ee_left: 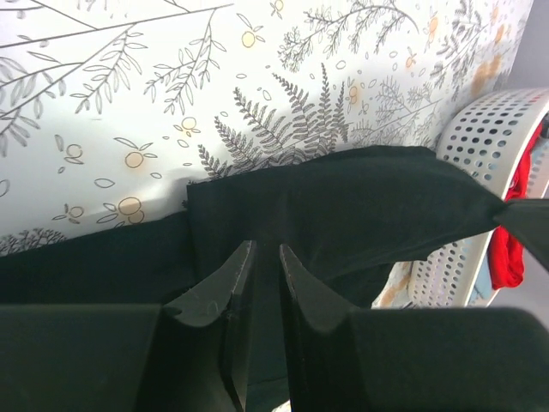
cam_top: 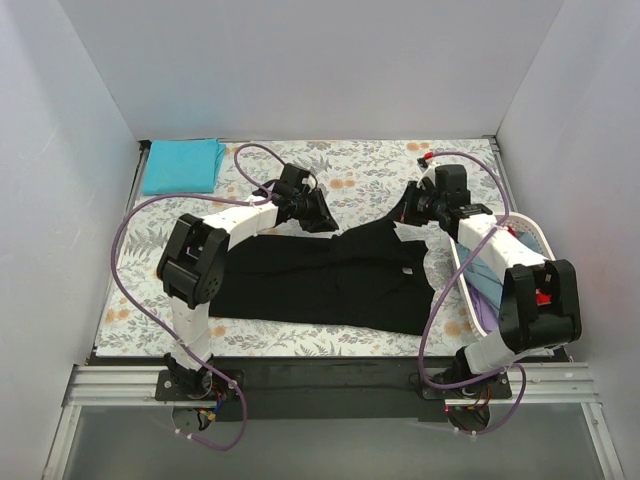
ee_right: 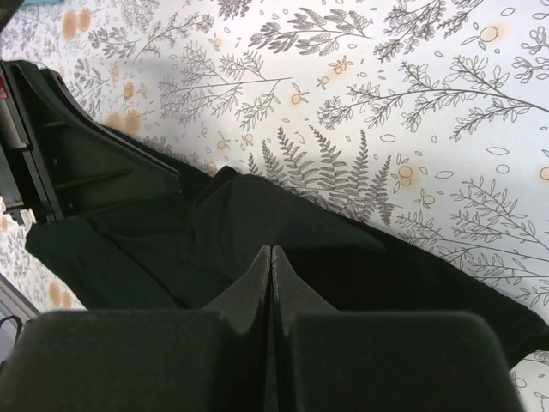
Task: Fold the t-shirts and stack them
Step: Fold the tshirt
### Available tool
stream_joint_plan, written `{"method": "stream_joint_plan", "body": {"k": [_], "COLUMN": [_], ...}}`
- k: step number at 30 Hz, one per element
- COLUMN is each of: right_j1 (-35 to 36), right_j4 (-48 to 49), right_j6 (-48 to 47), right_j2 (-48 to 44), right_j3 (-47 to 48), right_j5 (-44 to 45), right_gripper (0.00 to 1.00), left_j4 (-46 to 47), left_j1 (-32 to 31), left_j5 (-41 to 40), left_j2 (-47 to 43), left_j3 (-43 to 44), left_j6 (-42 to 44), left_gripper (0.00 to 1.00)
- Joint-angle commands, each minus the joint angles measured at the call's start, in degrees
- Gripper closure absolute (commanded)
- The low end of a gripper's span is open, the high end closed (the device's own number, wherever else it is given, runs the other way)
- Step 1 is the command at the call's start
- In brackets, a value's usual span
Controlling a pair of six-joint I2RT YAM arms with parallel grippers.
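Note:
A large black t-shirt [cam_top: 330, 280] lies spread across the middle of the floral table covering, with its white neck label [cam_top: 407, 268] showing. Its far edge is raised by my right gripper. My left gripper [cam_top: 318, 212] is closing near that edge, with no cloth held in the narrow gap between its fingers [ee_left: 266, 247]. My right gripper [cam_top: 410, 215] is shut on the same edge [ee_right: 240, 215], its fingertips pressed together [ee_right: 271, 249]. A folded teal t-shirt [cam_top: 182, 165] lies at the back left. A red shirt [ee_left: 508, 253] and a light-blue one [cam_top: 487, 272] sit in the basket.
The white plastic laundry basket [cam_top: 462, 290] stands at the right edge, under my right arm; it also shows in the left wrist view [ee_left: 485, 129]. White walls close the table on three sides. The floral covering [cam_top: 370, 170] shows behind the black shirt.

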Motion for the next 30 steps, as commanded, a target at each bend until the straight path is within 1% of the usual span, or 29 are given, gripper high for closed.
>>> {"method": "stream_joint_plan", "body": {"k": [1,10,20,21,30], "right_j1": [0.47,1.52,2.58,2.58,2.93], "right_j4": [2.22,3.80,5.12,6.60,8.11], "right_j6": [-1.45,-2.76,-4.26,-4.35,-5.05], "right_j2": [-2.56,-7.30,-12.93,-13.71,-19.60], "right_j3": [-1.57,-5.87,-11.67,-12.11,-18.35], "right_j5": [-1.95,-4.41,-6.52,-6.69,-8.89], "right_gripper": [0.99,0.99,0.99,0.99,0.99], "left_j4": [0.12,-3.13,-3.40,-3.40,-3.57], "left_j1": [1.17,1.35,1.26,1.26,1.26], "left_j5": [-2.34,-2.87,1.08,1.44,3.02], "left_j2": [-4.81,-4.29,-1.91,-1.74,-0.07], "left_j3": [-1.10,-2.24,-2.24,-2.16,-1.63], "left_j6": [-0.97,-0.27,0.79,0.79,1.40], "left_gripper": [0.85,0.87,0.86,0.86,0.86]}}
